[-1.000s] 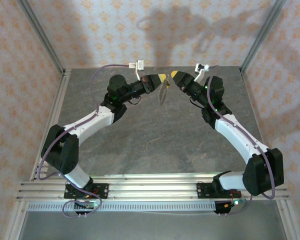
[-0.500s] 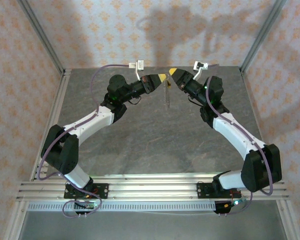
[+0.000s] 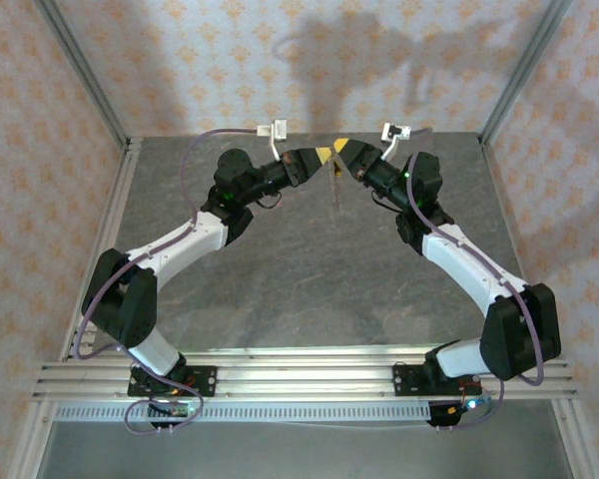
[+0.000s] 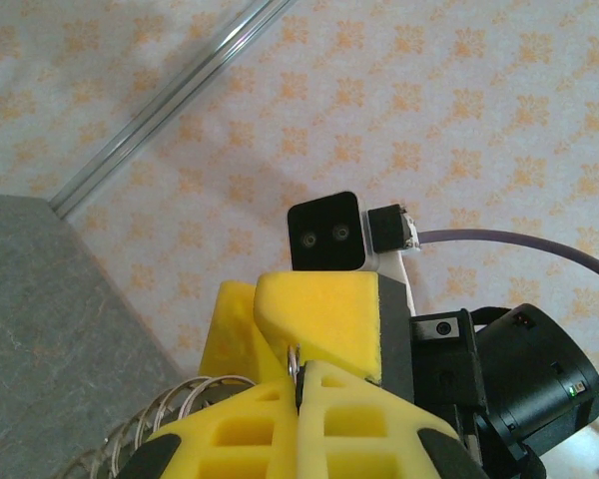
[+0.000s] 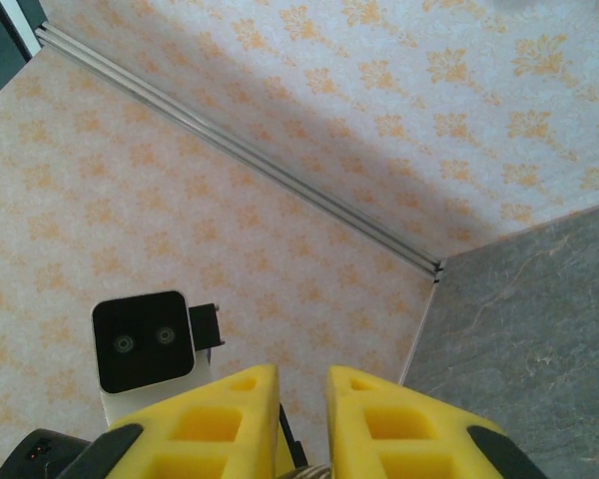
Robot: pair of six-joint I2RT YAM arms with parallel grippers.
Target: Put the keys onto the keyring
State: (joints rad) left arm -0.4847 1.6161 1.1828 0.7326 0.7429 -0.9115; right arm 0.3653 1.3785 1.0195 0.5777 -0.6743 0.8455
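Meeting tip to tip at the top middle of the overhead view: left fingers point(image 3: 323, 155) and right fingers point(image 3: 343, 151), up above the grey bench point(image 3: 309, 289). Pinching a thin wire of the keyring point(image 3: 332, 188) with the left fingers pressed tight together. Dangling straight down just under both tips. Cannot tell whether the right fingers grip anything, with just a thin gap between them.
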